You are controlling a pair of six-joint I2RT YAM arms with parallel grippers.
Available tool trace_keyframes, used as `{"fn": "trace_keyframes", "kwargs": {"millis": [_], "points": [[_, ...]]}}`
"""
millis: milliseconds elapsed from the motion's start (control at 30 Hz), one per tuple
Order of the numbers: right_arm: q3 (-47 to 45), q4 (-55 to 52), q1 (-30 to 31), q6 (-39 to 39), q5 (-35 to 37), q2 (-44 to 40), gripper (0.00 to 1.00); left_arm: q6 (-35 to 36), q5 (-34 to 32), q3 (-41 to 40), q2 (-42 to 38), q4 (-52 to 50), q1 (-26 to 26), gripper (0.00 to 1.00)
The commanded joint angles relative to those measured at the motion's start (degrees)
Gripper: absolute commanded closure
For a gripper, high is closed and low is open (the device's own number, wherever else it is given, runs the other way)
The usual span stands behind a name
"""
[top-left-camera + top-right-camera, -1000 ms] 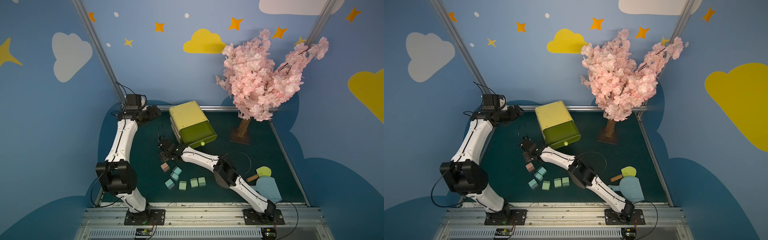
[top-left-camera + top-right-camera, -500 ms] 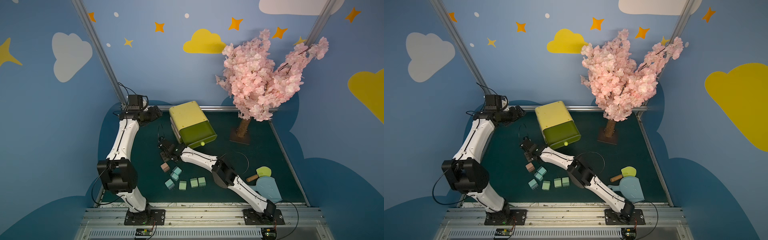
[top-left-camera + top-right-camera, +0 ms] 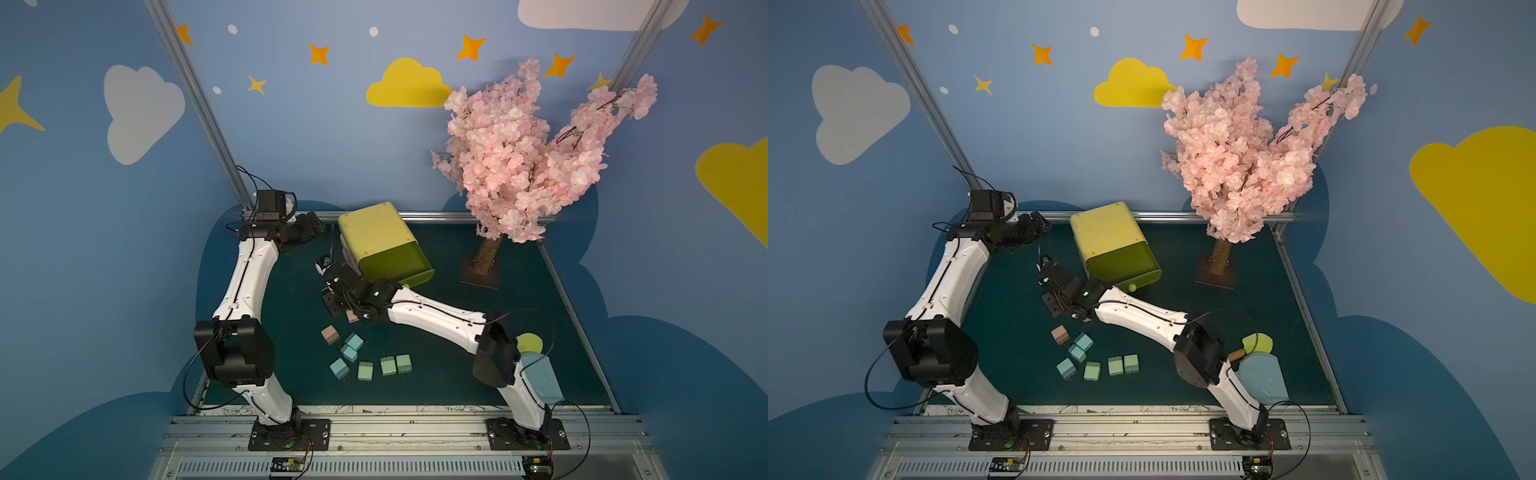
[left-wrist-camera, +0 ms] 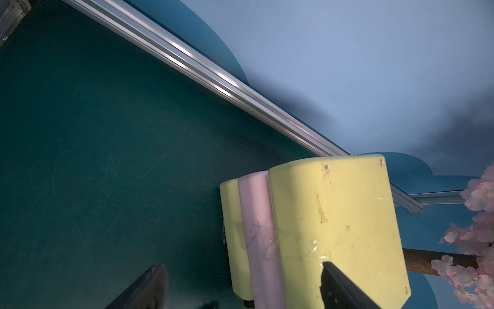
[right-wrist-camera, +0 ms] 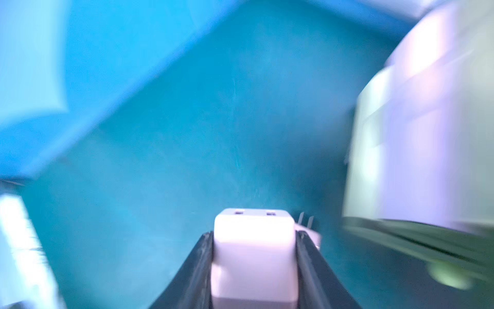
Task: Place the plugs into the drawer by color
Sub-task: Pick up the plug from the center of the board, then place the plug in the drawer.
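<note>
Pink plug [image 5: 252, 256] in right hand [image 5: 254, 235], drawer [image 5: 427, 120] a blur beside it

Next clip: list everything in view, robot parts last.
mat: one, dark green.
drawer: one chest, yellow-green with pink middle tier, back of mat; top drawer looks pulled out.
pink plugs: three; one in right claw, one beside it, one on mat.
blue plugs: three, clustered front of mat.
green plugs: three, row right of the blue.
tree: one, pink blossom, back right.
dustpan: one, light blue, front right.
brush: one, yellow-green, beside dustpan.
left claw: open, empty, by chest's back.
right claw: shut on a pink plug.
</note>
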Motion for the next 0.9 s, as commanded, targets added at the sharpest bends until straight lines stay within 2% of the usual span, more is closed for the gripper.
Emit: {"fn": "trace_keyframes", "kwargs": {"millis": [0,167,333,367,567,867], "points": [[-4.7,2.6,-2.1,-1.8,2.2,-7.5,0.69,1.2,0.7,1.1,0.9,0.6,-2.1,0.09],[-9.4,0.4,-7.0,-3.5,1.3,-14.3,0.69,2.3,0.3,4.7,3.9,-1.0,-6.6,0.09],[-12.4,-1.1,-11.9,-3.4,-4.8,-15.9,0.67,3.9,0.8,11.8,9.4,-4.7,-9.9,0.09],[-12.9,-1.2,-12.6,-3.3,-5.9,-16.0,0.66,4.1,2.6,13.5,10.7,-5.7,-10.3,0.09],[-14.7,-1.3,-15.0,-2.6,-9.7,-15.2,0.65,6.4,3.3,21.5,16.6,-10.8,-13.4,0.09],[-12.7,-2.7,-15.5,-1.1,-12.2,-10.6,0.61,5.9,1.7,21.0,18.9,-11.3,-13.4,0.10]]}}
